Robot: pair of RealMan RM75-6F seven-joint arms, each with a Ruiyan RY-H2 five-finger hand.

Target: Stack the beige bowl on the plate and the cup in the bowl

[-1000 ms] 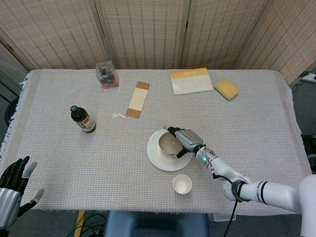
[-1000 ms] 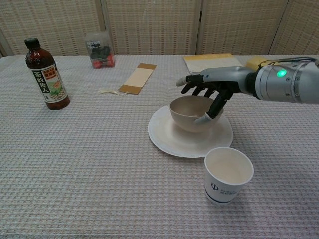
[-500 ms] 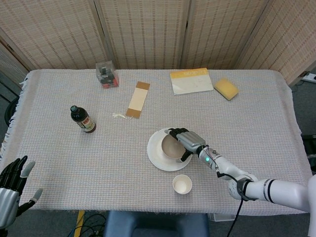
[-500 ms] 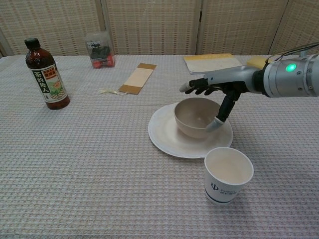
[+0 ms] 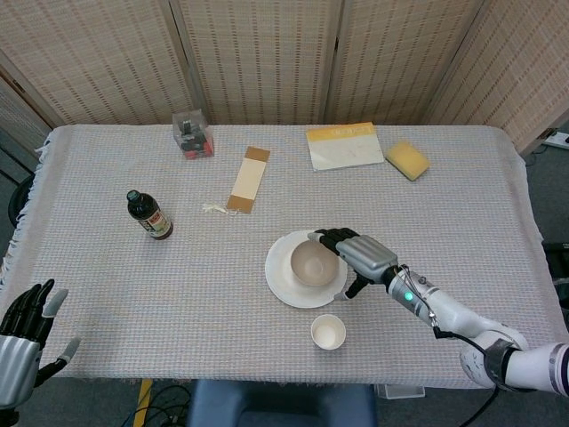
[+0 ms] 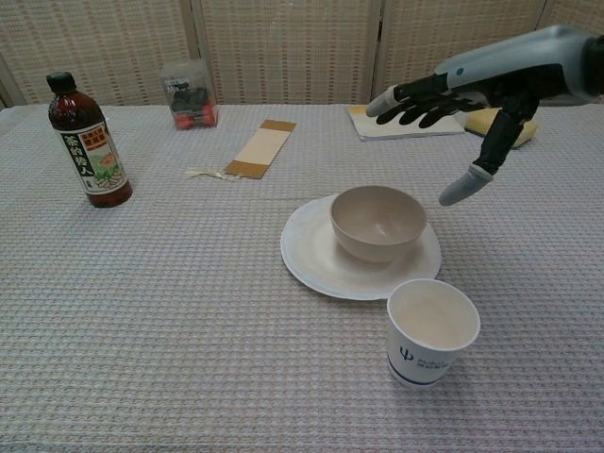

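The right hand [image 6: 472, 99] is hovering with fingers apart (holding nothing) above the bowl [image 6: 377, 222]; the cup [image 6: 432, 330] is standing near the plate [image 6: 316, 264]. The left hand [image 5: 22, 342], spread, is partly cut off.

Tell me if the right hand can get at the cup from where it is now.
Probably yes. The right hand is open and holds nothing, raised beside the bowl. The cup stands upright on the table in front of the plate, apart from it, with nothing over it.
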